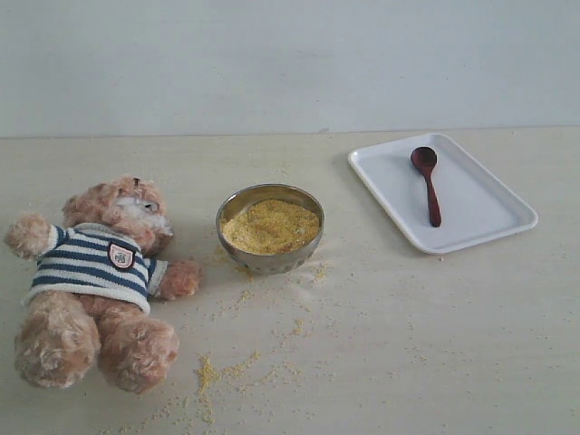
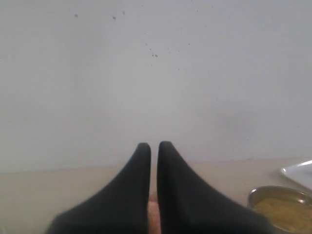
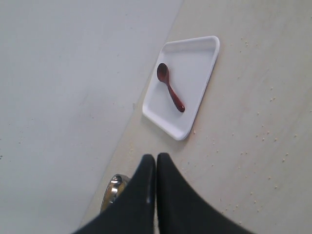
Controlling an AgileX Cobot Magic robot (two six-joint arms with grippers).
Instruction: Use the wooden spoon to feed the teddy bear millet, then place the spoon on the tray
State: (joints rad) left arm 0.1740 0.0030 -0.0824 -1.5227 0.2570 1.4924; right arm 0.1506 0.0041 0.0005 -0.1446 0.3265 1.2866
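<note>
Right gripper: black fingers pressed together tip to tip, clasping nothing.
Wooden spoon, place: ahead of the right gripper and well apart from it, lying flat inside the tray, handle end nearer the fingertips, bowl end farther off.
Wooden spoon, look: dark reddish-brown, small oval bowl facing up, slim straight handle.
Tray: white, rectangular, rounded corners, low rim. It rests on the table, its near edge ahead of the right fingertips and clear of them.
Left gripper: black fingers closed against each other, clasping nothing.
Metal bowl: round, well apart from the left gripper and off to one side. A part of its rim also shows close beside the right gripper's fingers.
Millet: fine yellow grain heaped in the metal bowl, with loose grains scattered on the table around it.
Teddy bear: light-brown plush in a navy-and-white striped shirt with a badge, on its back beyond the bowl, opposite the tray. Its place relative to either gripper cannot be told.
</note>
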